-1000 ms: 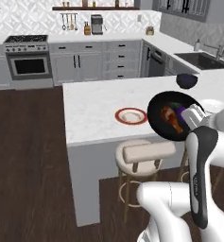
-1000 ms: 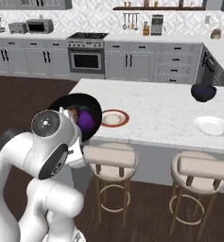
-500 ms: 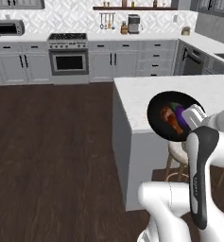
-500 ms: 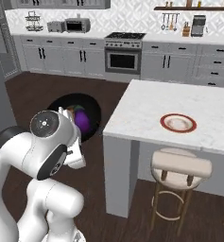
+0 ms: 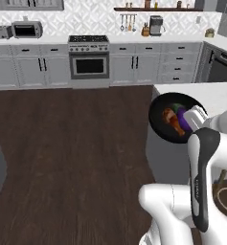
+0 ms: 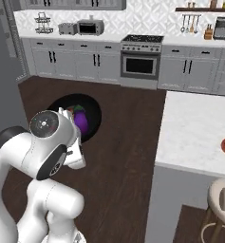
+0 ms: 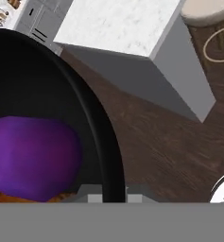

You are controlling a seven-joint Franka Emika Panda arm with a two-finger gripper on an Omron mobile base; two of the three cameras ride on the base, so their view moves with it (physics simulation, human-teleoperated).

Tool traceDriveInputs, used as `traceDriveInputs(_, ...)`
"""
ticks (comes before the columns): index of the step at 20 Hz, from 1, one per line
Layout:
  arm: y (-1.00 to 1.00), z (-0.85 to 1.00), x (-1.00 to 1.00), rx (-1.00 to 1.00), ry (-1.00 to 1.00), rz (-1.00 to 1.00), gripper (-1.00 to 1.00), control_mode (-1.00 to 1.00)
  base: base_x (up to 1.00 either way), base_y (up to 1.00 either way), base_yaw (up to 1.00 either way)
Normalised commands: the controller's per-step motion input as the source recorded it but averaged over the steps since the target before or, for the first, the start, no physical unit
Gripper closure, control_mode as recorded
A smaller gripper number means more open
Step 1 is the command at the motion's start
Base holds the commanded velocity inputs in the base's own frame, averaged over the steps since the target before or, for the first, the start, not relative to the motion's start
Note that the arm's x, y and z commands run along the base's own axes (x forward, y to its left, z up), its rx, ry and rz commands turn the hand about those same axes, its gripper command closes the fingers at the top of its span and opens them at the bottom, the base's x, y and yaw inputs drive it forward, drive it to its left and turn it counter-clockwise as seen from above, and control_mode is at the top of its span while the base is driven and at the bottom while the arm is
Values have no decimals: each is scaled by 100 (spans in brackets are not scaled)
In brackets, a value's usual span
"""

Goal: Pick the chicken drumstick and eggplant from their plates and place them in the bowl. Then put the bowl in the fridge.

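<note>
Pincer pinching bowl rim; eggplant, drumstick inside. Risk: tilt spills food.

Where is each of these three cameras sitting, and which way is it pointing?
Left base view: behind the arm on its left, facing the stove wall; the white arm rises at lower right, carrying the bowl.
Right base view: behind on its right, facing the same wall; the arm rises at lower left.
Hand view: on the hand, looking along the gripper clamped on the bowl's rim, floor and island beyond.
All three share the bowl and the eggplant.
</note>
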Motion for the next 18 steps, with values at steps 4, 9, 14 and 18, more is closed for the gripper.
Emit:
traceDriveInputs(4,0,0,0,0,0,0,100,100,100,100,-8)
traceDriveInputs(9,0,0,0,0,0,0,100,100,100,100,-6)
traceDriveInputs(14,0,0,0,0,0,0,100,100,100,52,4)
traceDriveInputs(18,0,0,0,0,0,0,100,100,100,-29,34)
